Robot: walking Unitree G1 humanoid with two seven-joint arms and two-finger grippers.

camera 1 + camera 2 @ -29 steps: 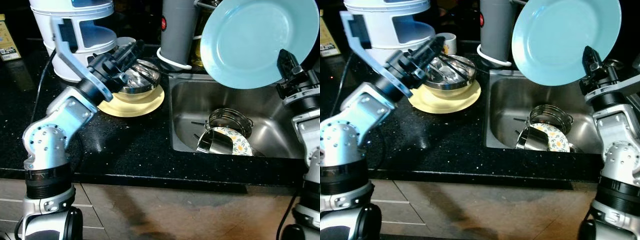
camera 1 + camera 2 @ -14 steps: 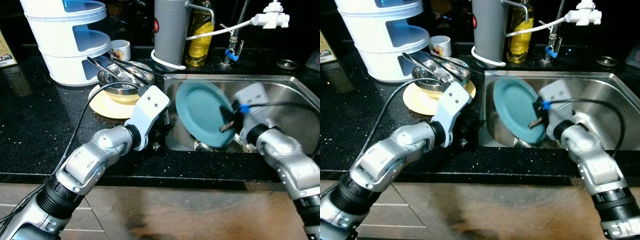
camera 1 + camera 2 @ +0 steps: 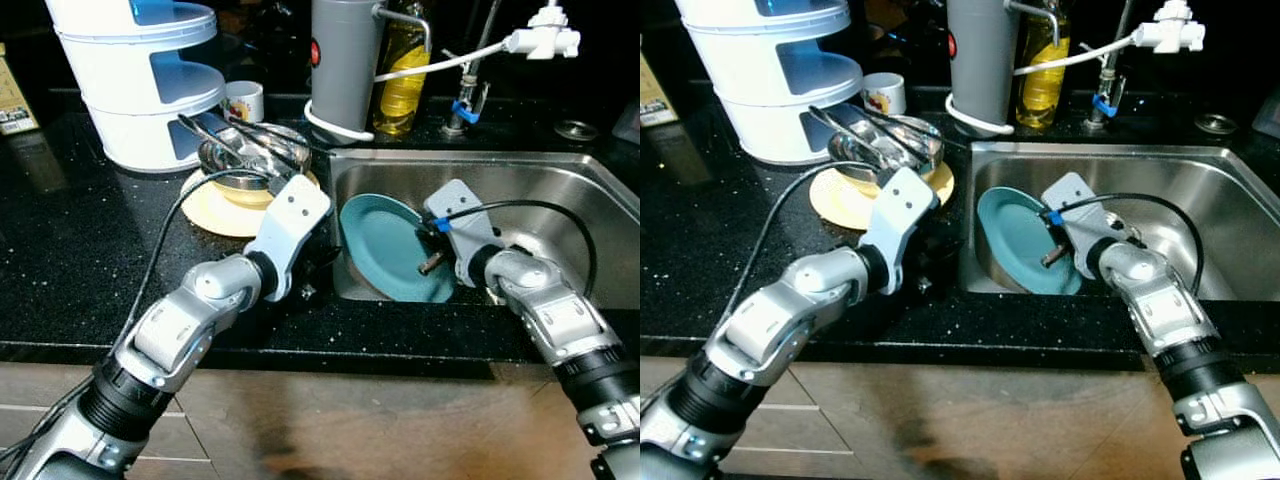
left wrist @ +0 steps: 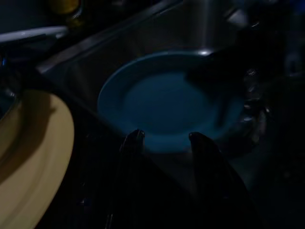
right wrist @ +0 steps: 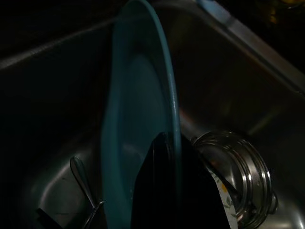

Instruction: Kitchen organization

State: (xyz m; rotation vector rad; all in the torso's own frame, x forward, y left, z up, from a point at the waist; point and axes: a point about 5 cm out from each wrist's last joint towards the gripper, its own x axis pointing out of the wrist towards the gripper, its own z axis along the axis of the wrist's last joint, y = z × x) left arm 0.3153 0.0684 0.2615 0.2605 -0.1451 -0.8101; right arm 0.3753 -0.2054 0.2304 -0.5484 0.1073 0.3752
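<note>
Right end effector [image 3: 432,262] clamps the teal plate [image 3: 395,250] inside the sink [image 3: 560,190]; left end effector [image 4: 164,143], fingers apart, hovers at its nine o'clock. Unfinished.

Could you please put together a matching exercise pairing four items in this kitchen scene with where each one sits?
Items:
1. round teal plate
2. shiny steel bowl
3. yellow oil bottle
4. small white mug

Places:
A. behind the grey cylinder, near the tap
B. tilted inside the steel sink, gripped at its rim by the right hand
C. on the pale yellow plate on the black counter
D. beside the white tiered container, at the back of the counter

Pairs: 1-B, 2-C, 3-A, 4-D
</note>
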